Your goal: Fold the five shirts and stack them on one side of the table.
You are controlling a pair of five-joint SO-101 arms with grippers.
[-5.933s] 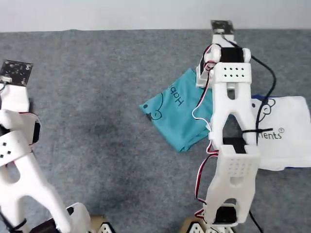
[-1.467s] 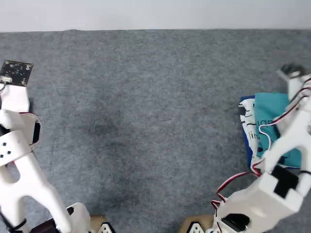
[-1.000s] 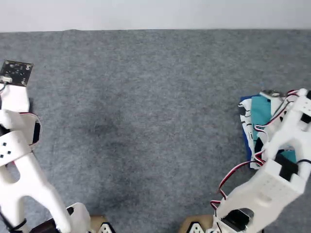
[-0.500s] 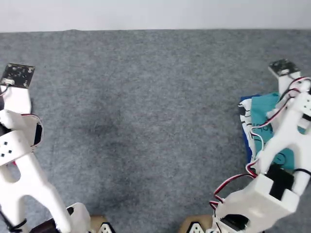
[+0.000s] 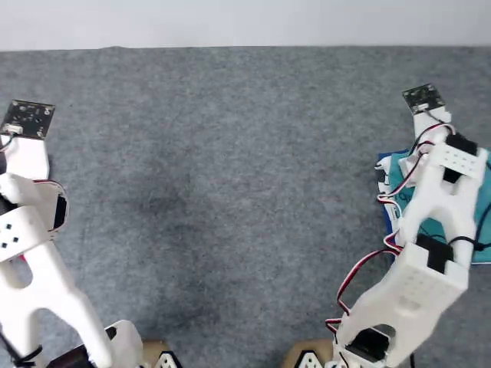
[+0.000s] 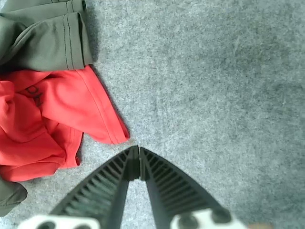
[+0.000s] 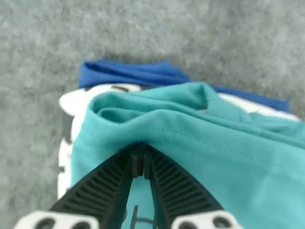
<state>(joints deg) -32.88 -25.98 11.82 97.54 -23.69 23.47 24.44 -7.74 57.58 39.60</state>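
The left gripper is held over the tabletop beside the red shirt, fingers closed on nothing, while the teal shirt, atop the stack at the right, lies under the closed, empty fingers of the right gripper and is best squared to it.

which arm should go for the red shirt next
Left. Its gripper hangs shut right beside the crumpled red shirt, which lies against a dark green shirt. The right gripper is shut at the teal shirt on top of the stack, so it would likely have farther to travel.
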